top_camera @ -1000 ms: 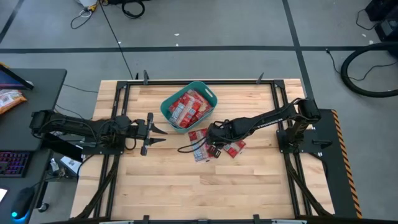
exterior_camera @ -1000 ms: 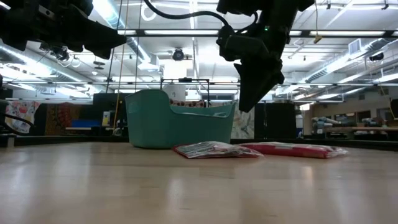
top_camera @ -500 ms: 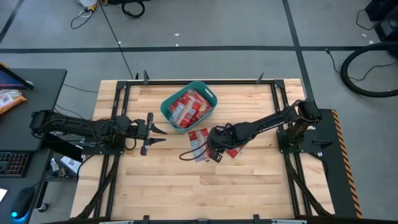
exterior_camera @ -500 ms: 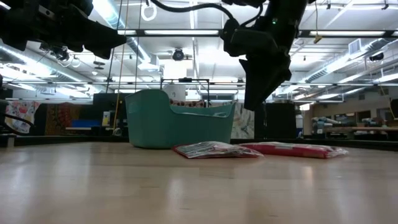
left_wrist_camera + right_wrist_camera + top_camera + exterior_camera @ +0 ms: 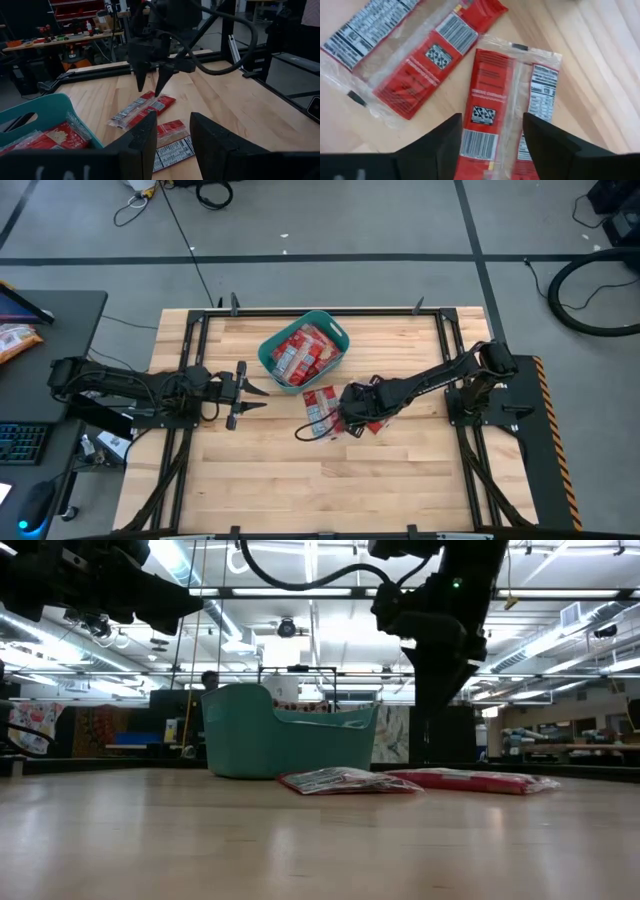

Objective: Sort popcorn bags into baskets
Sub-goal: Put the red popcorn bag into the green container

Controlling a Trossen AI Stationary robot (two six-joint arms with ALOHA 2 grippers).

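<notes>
The teal basket (image 5: 268, 352) stands at the table's far middle, with several red popcorn bags (image 5: 303, 350) lying in it. Two more popcorn bags lie flat on the wood, print side up: one (image 5: 319, 408) just near of the basket, the other (image 5: 380, 420) to its right. My right gripper (image 5: 149, 90) hangs open a little above these two, pointing steeply down; in the right wrist view one bag (image 5: 502, 115) lies straight below its fingers. My left gripper (image 5: 172, 135) waits open to the left of the basket, pointing level toward the table's right.
Black frame rails (image 5: 200, 330) run along the table's edges. Bare wood (image 5: 330, 480) stretches from the bags to the near edge. A desk with a keyboard and an orange snack bag (image 5: 15, 340) stands off the table to the left.
My right gripper has drifted a little toward the table's right edge, above the two loose bags, and has tipped to point more steeply down. The bags and my left arm have kept still.
</notes>
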